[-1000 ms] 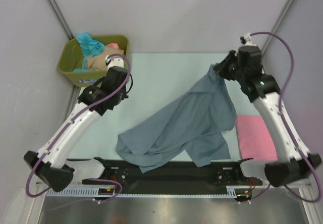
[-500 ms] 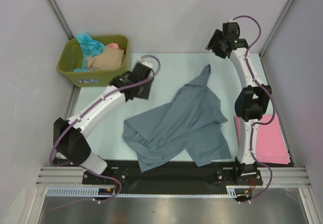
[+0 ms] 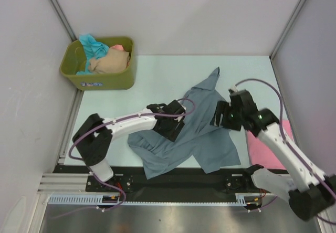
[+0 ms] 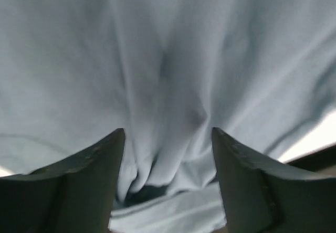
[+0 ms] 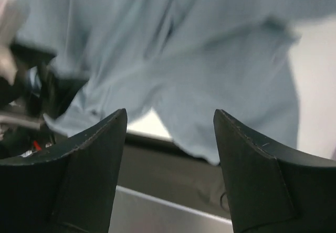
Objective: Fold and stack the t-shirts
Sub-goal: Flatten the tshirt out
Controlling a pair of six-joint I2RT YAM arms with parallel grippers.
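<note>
Grey-blue t-shirt: spread out and rumpled in the middle of the table, unfolded. One narrow end points toward the upper centre of the top view, and the bulk sags toward the lower centre, reaching the black base rail.
Left gripper: over the left half of the grey-blue t-shirt, pointing down at it. The jaws are wide apart with nothing pinched.
Left fingers: in the wrist view they stand at either side of the lower frame. Creased cloth fills the space beyond them and a dark fold lies low between them. Whether the tips touch the cloth cannot be told.
Right gripper: over the shirt's right edge, in the centre right of the top view. The jaws are spread with nothing between them.
Right fingers: the wrist view is blurred. The shirt's hem shows past the gap, with the rail and bare metal below it.
Pink t-shirt: lying flat at the right edge of the table, just beside the grey-blue one and partly hidden by the right arm.
Teal t-shirt, beige t-shirt, salmon t-shirt: heaped together in the tub.
Tub: olive green, in the upper left of the top view, well apart from both grippers.
Table: pale, bare between the tub and the shirt.
</note>
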